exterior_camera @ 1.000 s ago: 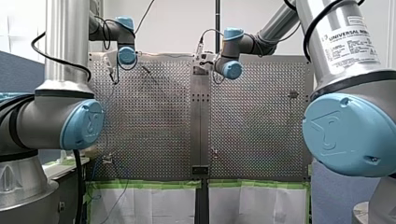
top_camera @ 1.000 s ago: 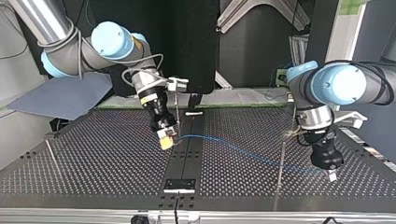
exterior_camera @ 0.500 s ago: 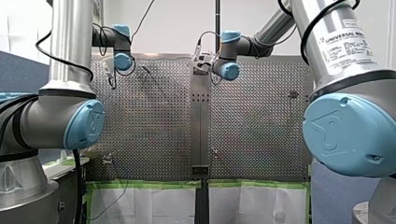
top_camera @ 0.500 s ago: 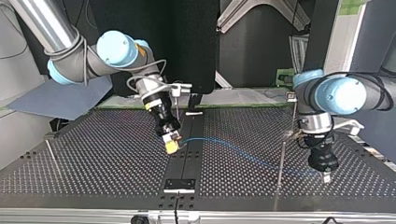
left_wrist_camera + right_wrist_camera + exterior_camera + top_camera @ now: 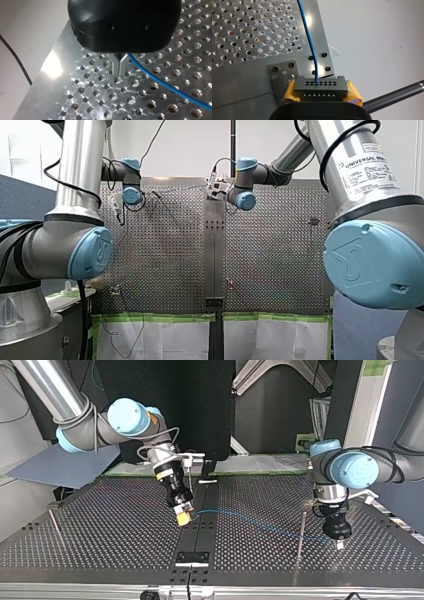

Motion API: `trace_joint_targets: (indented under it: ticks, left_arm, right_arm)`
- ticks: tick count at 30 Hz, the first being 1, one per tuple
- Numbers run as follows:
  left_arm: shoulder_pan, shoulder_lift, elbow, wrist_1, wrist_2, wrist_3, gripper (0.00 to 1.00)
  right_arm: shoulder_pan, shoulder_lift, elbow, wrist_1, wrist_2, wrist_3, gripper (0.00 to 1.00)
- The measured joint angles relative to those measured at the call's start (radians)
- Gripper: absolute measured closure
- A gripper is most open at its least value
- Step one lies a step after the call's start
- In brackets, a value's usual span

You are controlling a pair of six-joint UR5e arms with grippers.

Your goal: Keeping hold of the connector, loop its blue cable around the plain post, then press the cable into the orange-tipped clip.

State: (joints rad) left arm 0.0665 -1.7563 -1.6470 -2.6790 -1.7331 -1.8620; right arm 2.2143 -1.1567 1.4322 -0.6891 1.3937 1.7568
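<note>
Top view, left side: the right end effector hangs tilted over the perforated desk, just beside the centre rail. In the right wrist view its yellow pads pinch the grey connector from both sides. From the connector's hole row the blue cable runs toward 4 o'clock and crosses the plain post; on which side, cannot tell. The left end effector sits at the post's 3 o'clock, near it. In the left wrist view its metal fingers are pressed together. The cable emerges just beside them; whether they pinch it is not discernible.
</note>
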Motion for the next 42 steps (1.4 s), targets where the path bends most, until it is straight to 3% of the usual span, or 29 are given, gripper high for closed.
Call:
trace_joint_targets:
  ticks: [11,22,24,32,33,34,35,36,37,38,42]
  left_arm:
    - [-0.006,-0.031,-0.005,-0.003,0.000,-0.002,0.98]
    - [-0.018,-0.101,-0.012,-0.001,0.035,-0.019,0.77]
    - [-0.021,-0.109,-0.015,0.004,0.038,-0.019,0.65]
    - [-0.022,-0.115,-0.018,0.021,0.038,-0.034,0.45]
    - [-0.022,-0.115,-0.018,0.022,0.039,-0.039,0.36]
    - [-0.022,-0.115,-0.018,0.023,0.039,-0.044,0.36]
    - [-0.022,-0.115,-0.018,0.023,0.039,-0.049,0.29]
    - [-0.021,-0.114,-0.018,0.023,0.039,-0.055,0.16]
    - [-0.021,-0.114,-0.018,0.023,0.038,-0.059,0.16]
    - [-0.020,-0.115,-0.018,0.022,0.038,-0.061,0.03]
    - [-0.021,-0.115,-0.019,0.018,0.036,-0.067,0.00]
  right_arm:
    - [0.002,0.050,0.001,0.001,0.002,-0.001,1.00]
    - [0.010,0.089,0.001,0.014,0.001,-0.006,1.00]
    - [0.011,0.097,0.001,0.019,-0.001,-0.008,1.00]
    - [0.019,0.135,0.002,0.052,-0.003,-0.022,1.00]
    - [0.021,0.141,0.002,0.055,-0.003,-0.025,1.00]
    - [0.022,0.145,0.002,0.057,-0.003,-0.026,1.00]
    - [0.023,0.148,0.002,0.060,-0.003,-0.028,1.00]
    - [0.025,0.153,0.002,0.063,-0.002,-0.031,1.00]
    - [0.026,0.156,0.002,0.066,-0.002,-0.033,1.00]
    - [0.027,0.160,0.002,0.069,-0.001,-0.036,1.00]
    - [0.033,0.176,0.002,0.076,0.002,-0.043,1.00]
